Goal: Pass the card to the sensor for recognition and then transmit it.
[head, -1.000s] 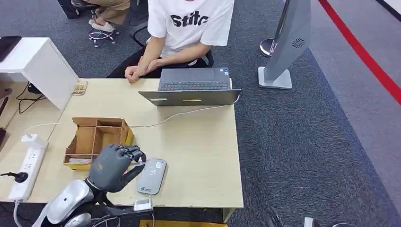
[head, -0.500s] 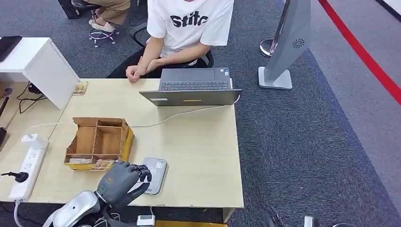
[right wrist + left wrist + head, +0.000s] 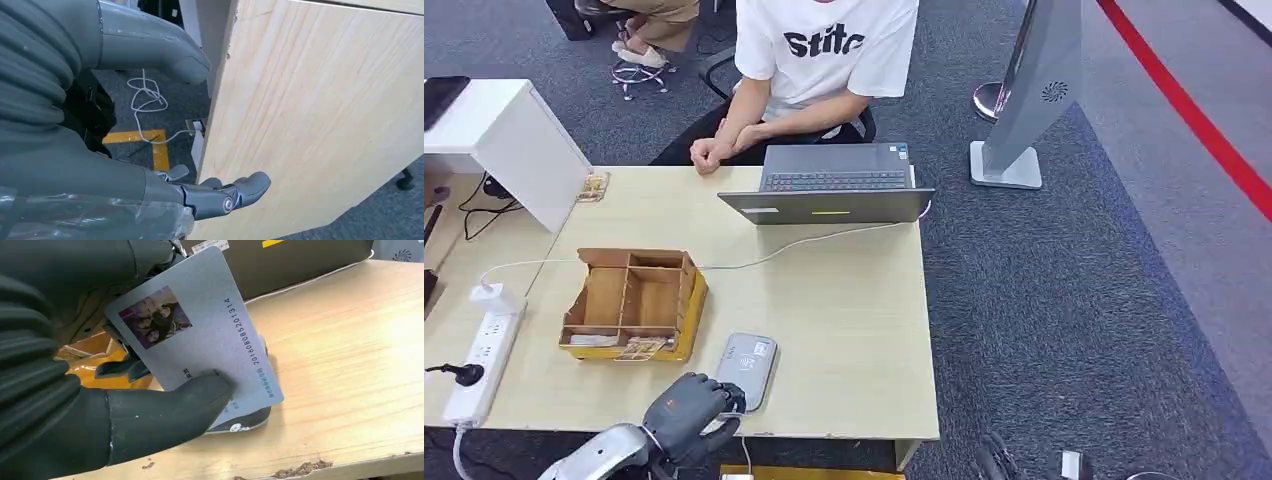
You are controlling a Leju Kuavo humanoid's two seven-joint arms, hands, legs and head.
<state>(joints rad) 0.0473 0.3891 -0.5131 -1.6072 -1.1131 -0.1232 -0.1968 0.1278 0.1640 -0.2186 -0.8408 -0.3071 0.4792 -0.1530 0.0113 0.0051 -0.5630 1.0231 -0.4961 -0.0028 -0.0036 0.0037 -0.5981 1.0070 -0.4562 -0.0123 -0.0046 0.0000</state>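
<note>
Fingers of the left hand (image 3: 75,405) pinch the card (image 3: 200,340) by a long side, holding it over the sensor (image 3: 746,370) at lower centre of the head view; right hand (image 3: 150,195) hangs empty below.

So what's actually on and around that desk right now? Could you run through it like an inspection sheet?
Surface: light wooden table, chipped along its near edge.
Job's things: grey card with photo and printed number; grey sensor near the front edge.
Clutter: wooden divided box; open laptop.
Hands: left hand holds the card above the sensor; right hand hangs beside the table's side, holding nothing.
Cables: white cable from the laptop; white power strip with plugs.
Surroundings: seated person in a white shirt; grey carpet, red floor line.
</note>
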